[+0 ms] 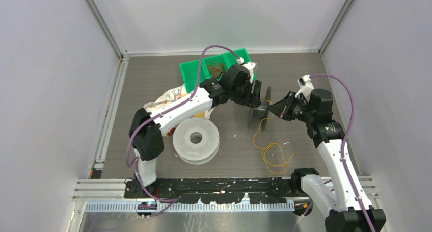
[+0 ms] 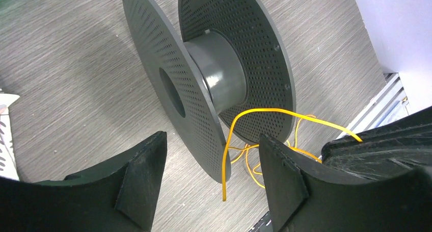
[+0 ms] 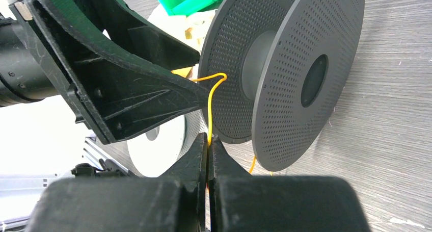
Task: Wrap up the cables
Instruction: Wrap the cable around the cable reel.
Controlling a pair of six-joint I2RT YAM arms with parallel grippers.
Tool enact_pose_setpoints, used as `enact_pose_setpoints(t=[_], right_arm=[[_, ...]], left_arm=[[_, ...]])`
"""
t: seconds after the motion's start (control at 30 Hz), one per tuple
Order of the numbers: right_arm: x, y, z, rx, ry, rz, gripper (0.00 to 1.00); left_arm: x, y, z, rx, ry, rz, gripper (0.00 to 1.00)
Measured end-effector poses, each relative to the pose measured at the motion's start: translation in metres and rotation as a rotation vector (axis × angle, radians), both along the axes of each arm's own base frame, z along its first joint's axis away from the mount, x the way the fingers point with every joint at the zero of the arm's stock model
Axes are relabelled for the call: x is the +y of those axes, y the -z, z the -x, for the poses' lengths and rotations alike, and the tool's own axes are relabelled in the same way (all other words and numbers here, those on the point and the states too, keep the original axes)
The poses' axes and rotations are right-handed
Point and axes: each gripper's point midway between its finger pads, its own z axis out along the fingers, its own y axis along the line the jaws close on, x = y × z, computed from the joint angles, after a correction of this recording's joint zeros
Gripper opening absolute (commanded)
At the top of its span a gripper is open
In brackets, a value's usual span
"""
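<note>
The right fingers pinch the yellow cable, which rises and bends beside the rim of an upright dark perforated spool.

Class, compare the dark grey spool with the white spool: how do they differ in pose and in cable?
The dark grey spool stands on edge; the white spool lies flat. A yellow cable passes between the dark grey spool's flanges; none shows on the white spool. Both are round with a central hole.

wood-grain table: white spool, cable (yellow)
</note>
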Motion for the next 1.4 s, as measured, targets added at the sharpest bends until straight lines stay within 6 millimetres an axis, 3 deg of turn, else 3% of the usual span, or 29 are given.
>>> enact_pose_setpoints(t=[0.23,0.7,0.87,1.4], right_arm=[[-0.001,0.003,-0.001,0.013,0.0,0.002,0.0],[0.0,0.011,-0.001,0.041,-0.001,-0.005,0.0],[0.0,0.012,-0.001,0.044,-0.003,-0.008,0.0],[-0.002,0.018,-0.003,0.066,0.008,-0.001,0.0]], left_arm=[[-0.003,0.009,-0.002,0.01,0.001,-0.017,0.6],[-0.009,0.001,-0.012,-0.079,-0.02,-0.075,0.54],[-0.013,0.003,-0.004,-0.123,-0.013,-0.13,0.49],[-0.012,0.001,-0.003,-0.216,-0.022,-0.246,0.49]])
